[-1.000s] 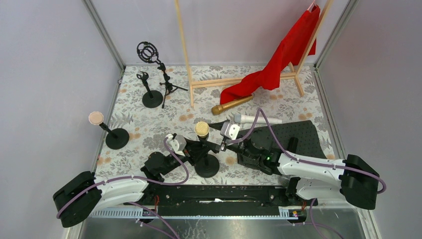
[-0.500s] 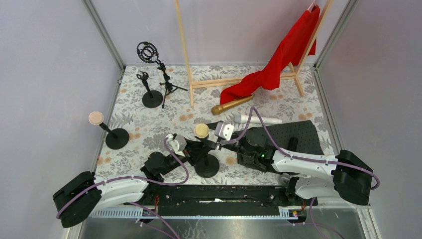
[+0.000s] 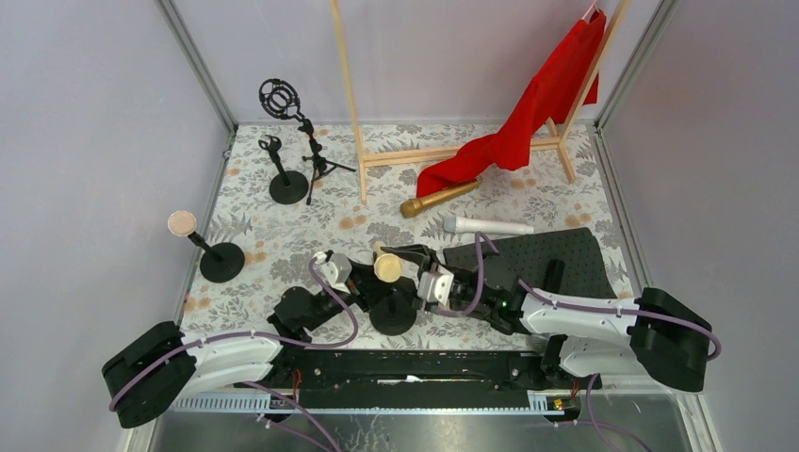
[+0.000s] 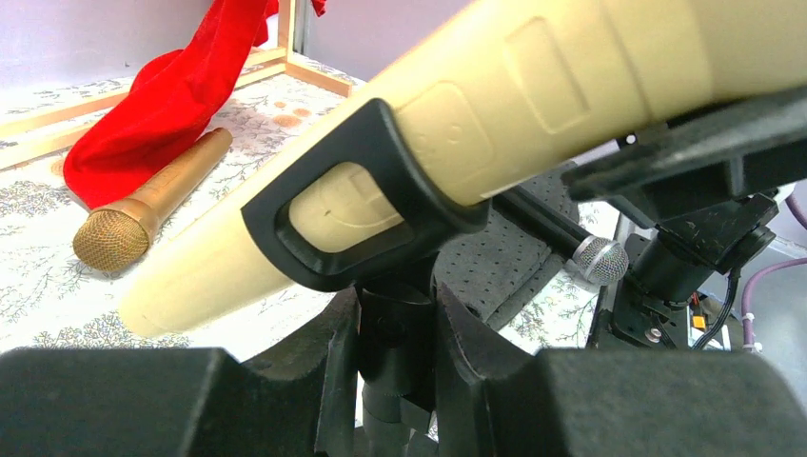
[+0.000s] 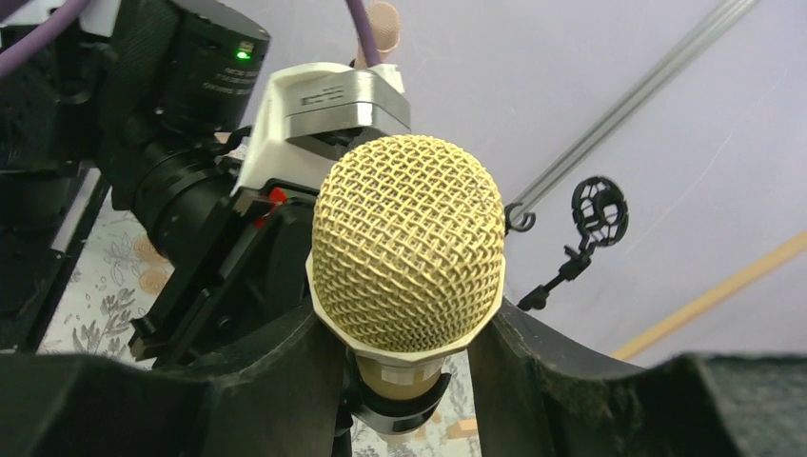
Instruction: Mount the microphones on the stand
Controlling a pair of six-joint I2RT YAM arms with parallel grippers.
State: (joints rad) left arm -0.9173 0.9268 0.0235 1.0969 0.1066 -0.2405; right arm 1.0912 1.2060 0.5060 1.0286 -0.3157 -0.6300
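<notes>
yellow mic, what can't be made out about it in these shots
- Left wrist view: the yellow microphone has its head beyond the right edge; the stand base is hidden behind the left fingers.
- Right wrist view: its body is hidden below the head, between the right fingers.
- Top view: where it sits on the stand is hidden under its head.

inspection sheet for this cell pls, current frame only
Surface: floral mat, black pad on its right.
Job's things: pink mic upright in left stand; yellow mic tilted in near stand clip; gold mic and white mic lying loose; small stand and tripod stand empty.
Clutter: wooden rack, red cloth draped on it.
Grippers: left gripper shut on the near stand's stem; right gripper shut on the yellow mic under its head.
Cables: left cable and right cable loop free, no snag seen.
Surroundings: grey walls, metal frame posts.
</notes>
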